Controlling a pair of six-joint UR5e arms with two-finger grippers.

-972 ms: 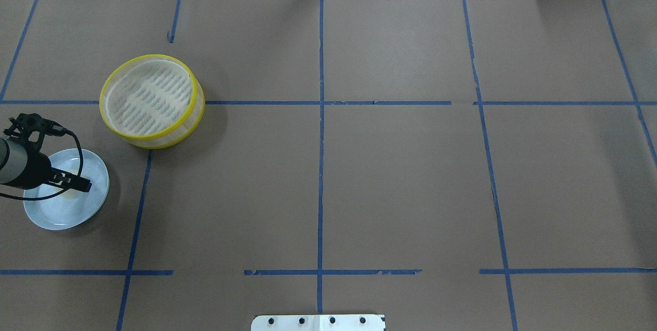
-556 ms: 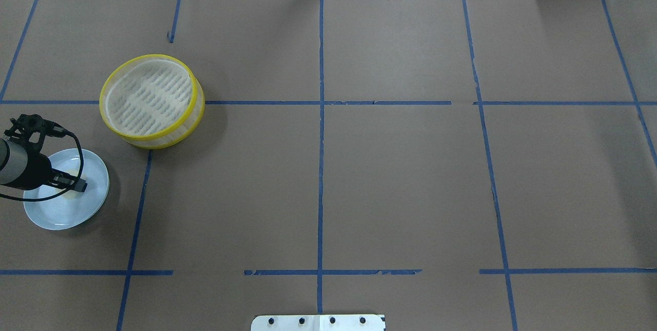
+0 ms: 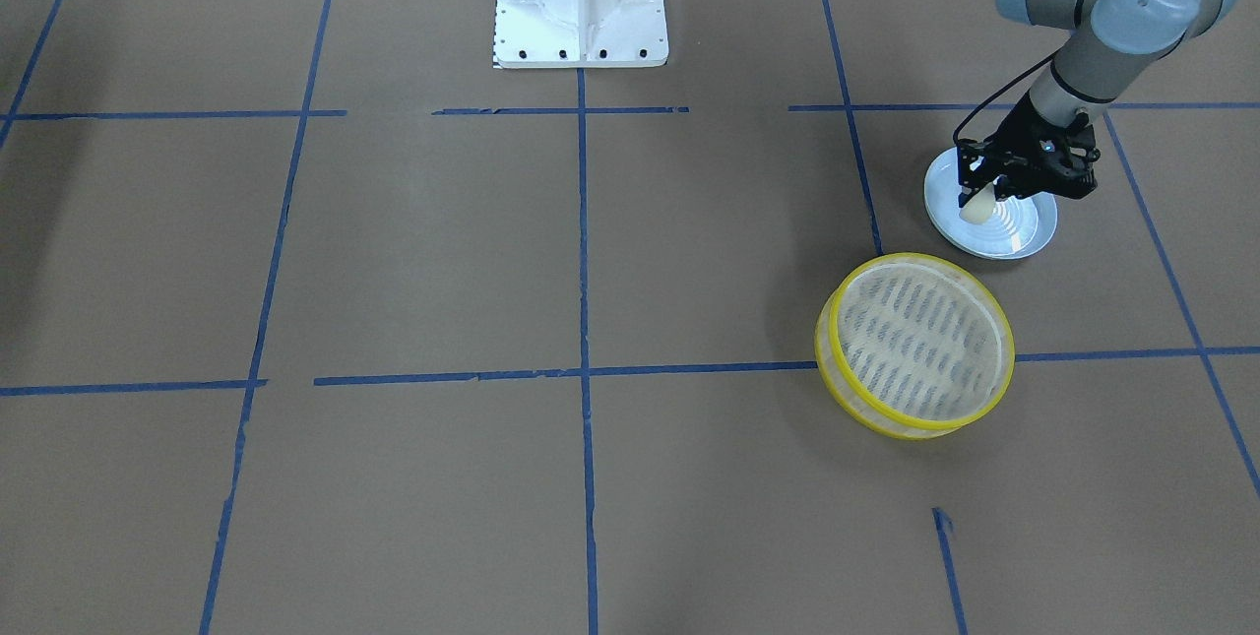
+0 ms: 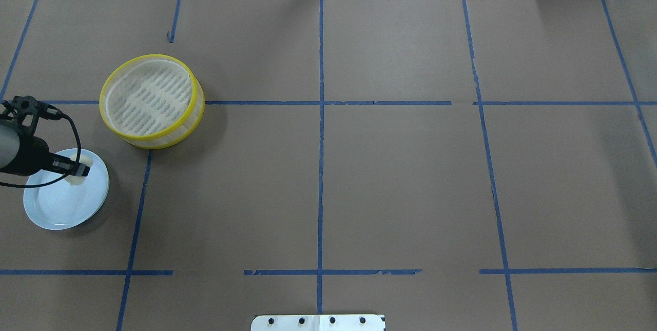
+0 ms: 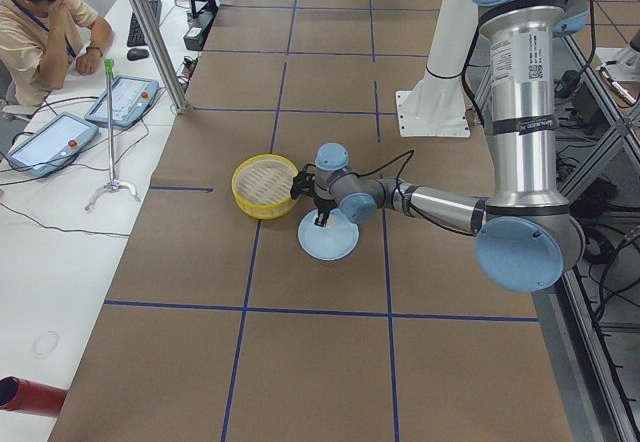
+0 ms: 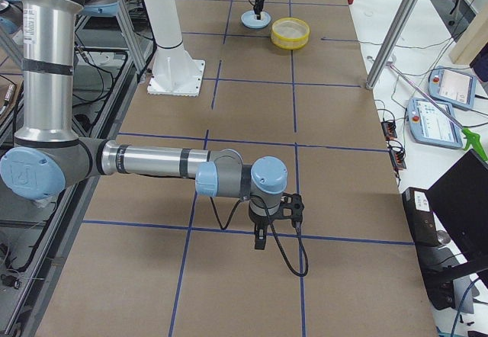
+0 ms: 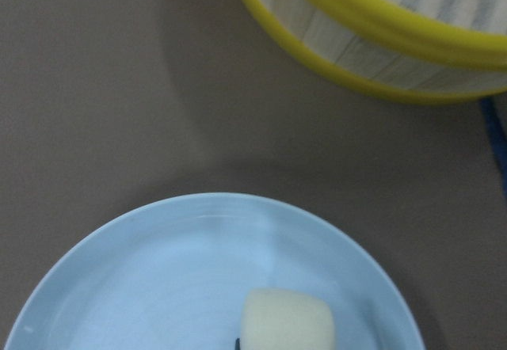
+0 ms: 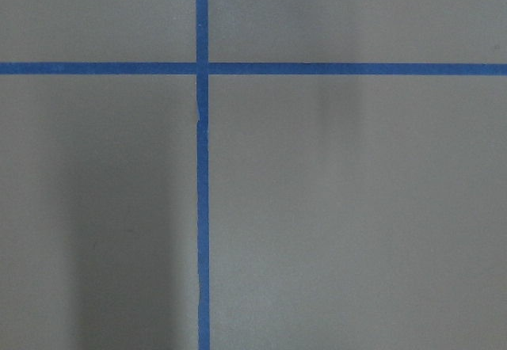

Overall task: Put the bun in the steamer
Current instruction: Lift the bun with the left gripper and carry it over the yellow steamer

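My left gripper [image 4: 79,171] is shut on the bun [image 3: 975,210], a small cream-white lump, and holds it just above the pale blue plate [image 4: 54,210]. In the left wrist view the bun [image 7: 287,323] sits at the bottom edge over the plate [image 7: 158,287]. The steamer [image 4: 154,138], a round basket with yellow rims and a slotted base, stands empty a short way beyond the plate; it also shows in the front view [image 3: 854,397] and the left wrist view [image 7: 372,57]. My right gripper [image 6: 259,239] hangs low over bare table far from these; I cannot tell whether it is open or shut.
Brown paper with a blue tape grid covers the table. The white robot base [image 3: 581,0] stands at the table's near edge. The right wrist view shows only paper and crossing tape lines [image 8: 202,69]. A person sits at a side table [image 5: 45,22].
My left gripper's fingers closed on the bun on the plate, then rose a little with it and shifted toward the steamer. The steamer and plate have not moved.
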